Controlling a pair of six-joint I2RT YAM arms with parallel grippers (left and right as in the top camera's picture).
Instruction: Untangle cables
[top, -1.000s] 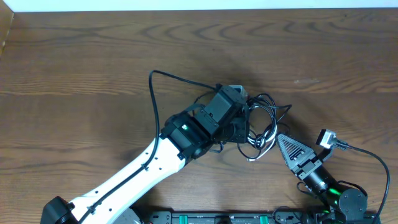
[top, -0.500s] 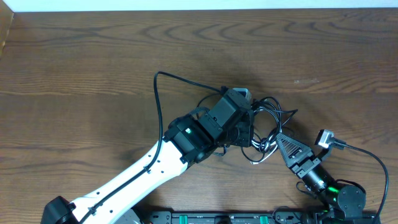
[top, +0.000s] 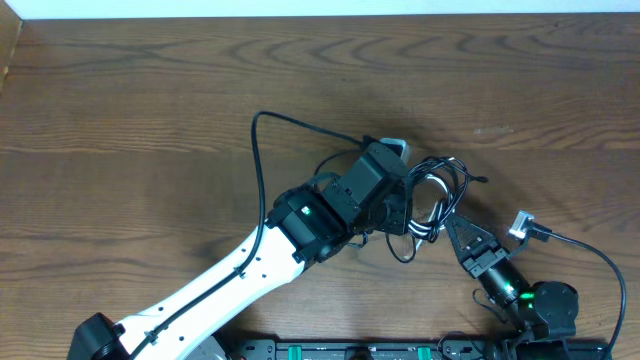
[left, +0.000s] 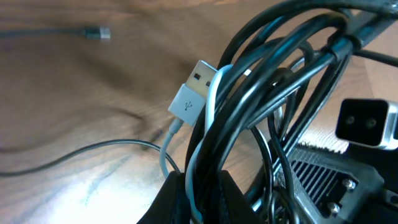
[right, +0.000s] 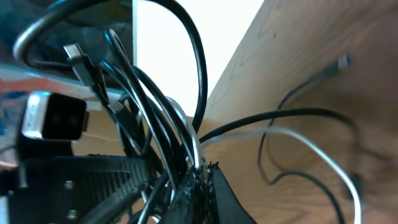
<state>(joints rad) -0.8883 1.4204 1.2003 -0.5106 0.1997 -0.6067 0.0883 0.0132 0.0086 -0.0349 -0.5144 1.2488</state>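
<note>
The cables (top: 437, 190) form a looped bundle of thin black cords and one white cord just right of the table's centre. My left gripper (top: 406, 207) is at the bundle's left side. In the left wrist view it (left: 196, 194) is shut on the black cords and the white cord (left: 209, 118), whose white USB plug (left: 189, 98) sticks up past the jaws. My right gripper (top: 448, 223) reaches in from the lower right. Seen from the right wrist, it (right: 203, 177) is shut, with cords (right: 180, 134) running into its fingertips.
A loose thin cord with a small plug (left: 96, 32) hangs above the wooden table (top: 150, 120). A thicker black wire (top: 256, 160) arcs off my left arm, and another (top: 600, 255) off my right arm. A black rail (top: 350, 351) runs along the front edge.
My right gripper has moved down and closed on cords. My left gripper has shifted slightly right with the bundle, still shut.
</note>
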